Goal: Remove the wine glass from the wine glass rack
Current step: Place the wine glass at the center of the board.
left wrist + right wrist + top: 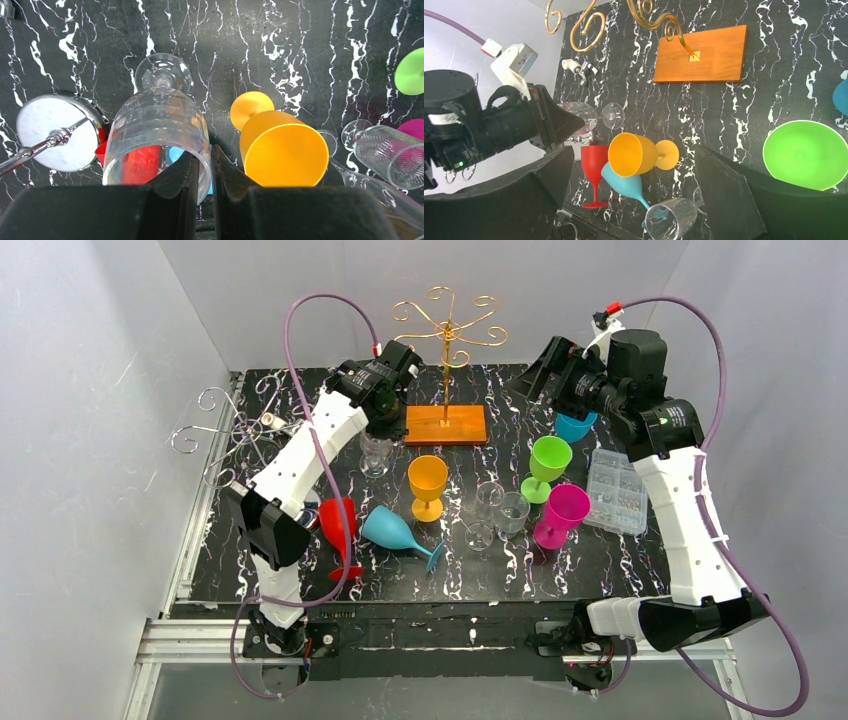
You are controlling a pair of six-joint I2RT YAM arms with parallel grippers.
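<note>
The gold wire rack [447,325] stands on a wooden base [446,424] at the back middle, with no glass showing on its arms. My left gripper [379,433] is in front of the base, to its left, shut on the rim of a clear wine glass [376,454]. In the left wrist view one finger is inside the clear glass [157,120] and one outside, with the gripper [204,155] above it. The glass is upright, its foot at or just above the table. My right gripper [535,372] is open, empty and raised at the back right; it also shows in the right wrist view [634,150].
A silver rack [215,430] stands at the left edge. Orange [427,483], green [548,462] and magenta [563,512] glasses stand mid-table with two clear ones [490,505]. A red glass [340,530] and a teal glass lying down [400,532] are front left. A plastic box [617,490] is at the right.
</note>
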